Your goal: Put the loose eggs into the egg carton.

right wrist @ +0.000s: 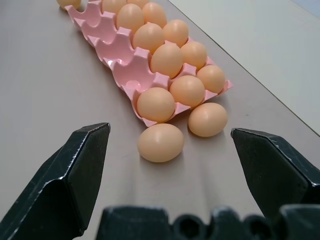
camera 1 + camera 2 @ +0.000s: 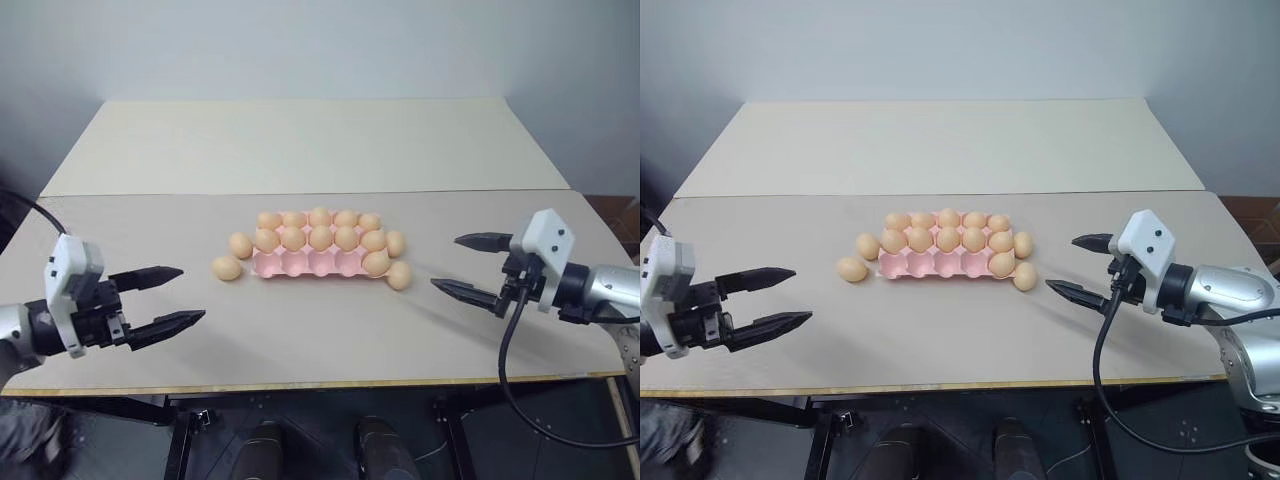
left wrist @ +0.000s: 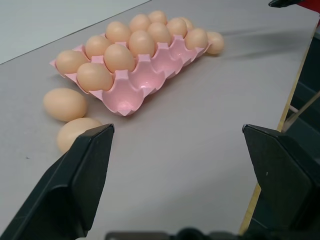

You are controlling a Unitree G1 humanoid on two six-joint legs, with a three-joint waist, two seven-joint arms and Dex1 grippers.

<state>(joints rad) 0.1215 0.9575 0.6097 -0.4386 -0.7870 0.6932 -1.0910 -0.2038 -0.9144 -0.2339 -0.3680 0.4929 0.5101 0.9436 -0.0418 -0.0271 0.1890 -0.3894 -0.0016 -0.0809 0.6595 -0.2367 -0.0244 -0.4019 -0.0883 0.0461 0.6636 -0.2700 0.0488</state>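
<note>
On the left, the left gripper point(image 2: 170, 297) hovers above the table point(image 2: 300, 350) with its two fingers spread wide and nothing between them, well apart from the eggs. Next come two loose eggs, one point(image 2: 227, 268) near the front left corner of the carton point(image 2: 300, 264) and another point(image 2: 240, 245) just beside its left edge. The carton lies in the middle of the table; its back and middle rows look full, and the front row has four empty cups and one egg in the rightmost cup. On its right side lie two more loose eggs, one point(image 2: 395, 243) against the right edge and one point(image 2: 399, 275) at the front right corner. Further right, the right gripper point(image 2: 466, 265) is also wide open and holds nothing, and it points toward these two eggs. I think the eggs are light, smooth and rounded, so they may roll or slip from hard fingers, and they may be fragile. It seems best to take each egg across its middle, at the widest part, and to close gently, then lower it into an empty front cup.
</note>
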